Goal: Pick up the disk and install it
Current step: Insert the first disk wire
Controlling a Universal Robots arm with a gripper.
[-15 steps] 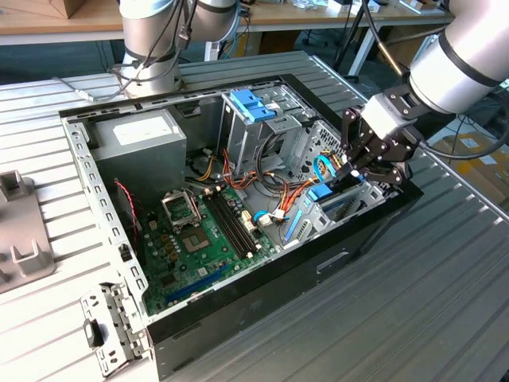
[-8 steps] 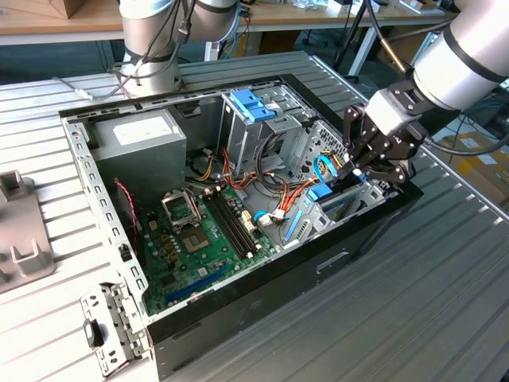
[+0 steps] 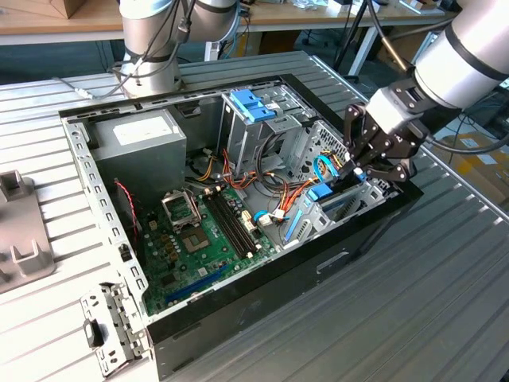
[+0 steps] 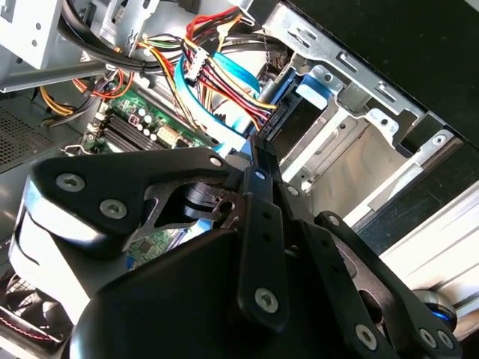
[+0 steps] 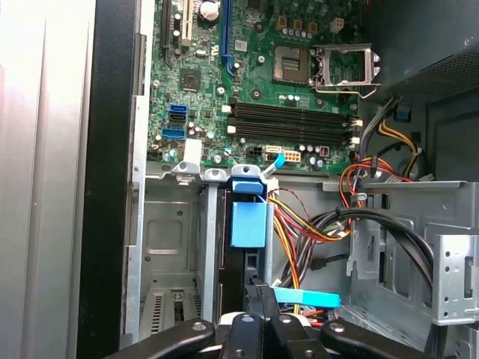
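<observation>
The disk stands on edge in the metal bay at the front corner of the open computer case, on the exterior view's right. Its blue tab and rail show in both wrist views, with the dark body below the tab and coloured cables running to its end. My gripper hangs directly over the bay. Its fingertips are pressed together at the disk's near edge, and I see nothing between them.
Inside the case are a green motherboard, a grey power-supply box, a drive cage with a pale blue bracket and loose cable bundles. A second arm's base stands behind the case. A grey fixture lies on the exterior view's left.
</observation>
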